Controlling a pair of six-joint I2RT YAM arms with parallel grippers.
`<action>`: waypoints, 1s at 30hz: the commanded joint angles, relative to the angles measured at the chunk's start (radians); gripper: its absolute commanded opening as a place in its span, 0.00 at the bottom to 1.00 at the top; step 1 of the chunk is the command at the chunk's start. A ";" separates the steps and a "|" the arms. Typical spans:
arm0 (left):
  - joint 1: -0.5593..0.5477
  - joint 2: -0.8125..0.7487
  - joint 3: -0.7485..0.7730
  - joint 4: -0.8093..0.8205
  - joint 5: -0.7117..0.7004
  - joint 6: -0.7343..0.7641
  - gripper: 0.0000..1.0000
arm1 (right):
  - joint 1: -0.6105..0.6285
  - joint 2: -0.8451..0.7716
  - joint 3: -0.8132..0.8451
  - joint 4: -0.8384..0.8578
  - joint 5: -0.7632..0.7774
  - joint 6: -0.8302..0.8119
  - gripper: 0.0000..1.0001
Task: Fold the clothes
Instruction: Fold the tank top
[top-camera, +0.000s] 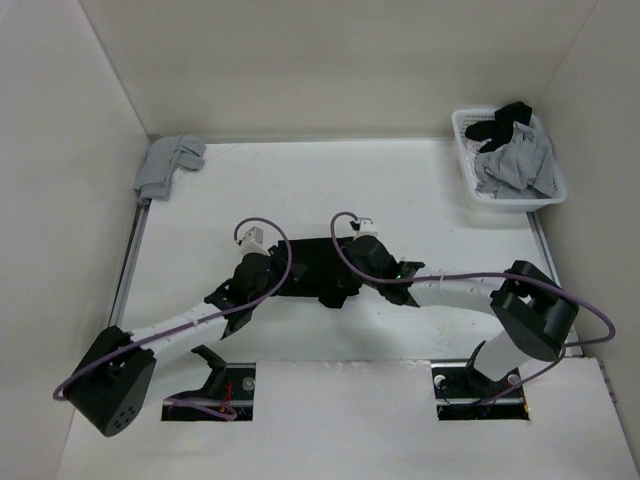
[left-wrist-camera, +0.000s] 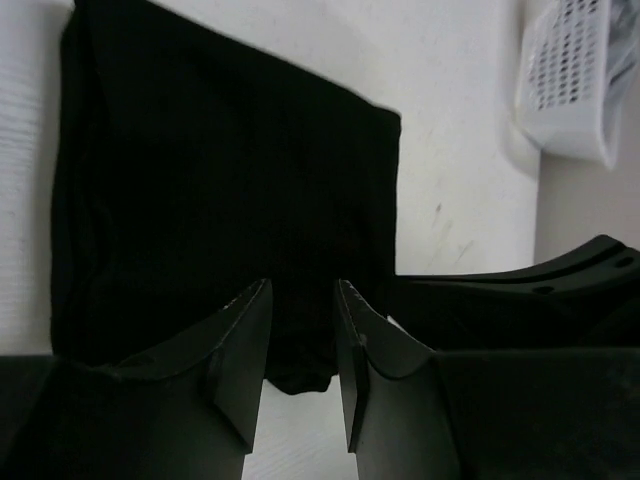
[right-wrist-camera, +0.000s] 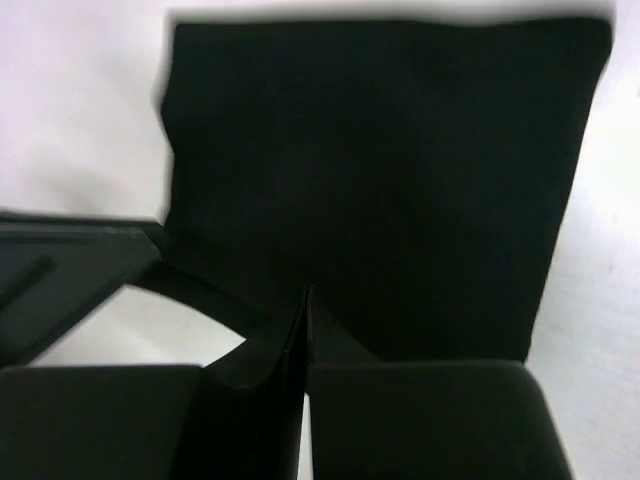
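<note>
The clothes are one black garment, folded into a flat rectangle in the middle of the white table. In the left wrist view the black cloth fills the centre. My left gripper stands open at its near edge, and a small lobe of the hem lies between the fingers. In the right wrist view the cloth spreads ahead of my right gripper. Its jaws are pressed together at the cloth's near edge. Whether any fabric is pinched between them does not show.
A white plastic basket, also in the left wrist view, stands at the far right with grey and black garments in it. A light grey garment lies in the far left corner. Side walls enclose the table.
</note>
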 joint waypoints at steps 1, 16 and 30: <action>-0.046 0.062 -0.011 0.147 -0.066 -0.005 0.29 | -0.017 0.011 -0.089 0.236 -0.076 0.045 0.04; 0.005 -0.164 -0.209 0.035 -0.098 0.036 0.33 | -0.067 -0.142 -0.274 0.337 -0.112 0.102 0.27; 0.130 -0.265 0.158 -0.453 -0.300 0.280 0.56 | -0.372 -0.663 -0.331 0.199 -0.029 -0.047 0.61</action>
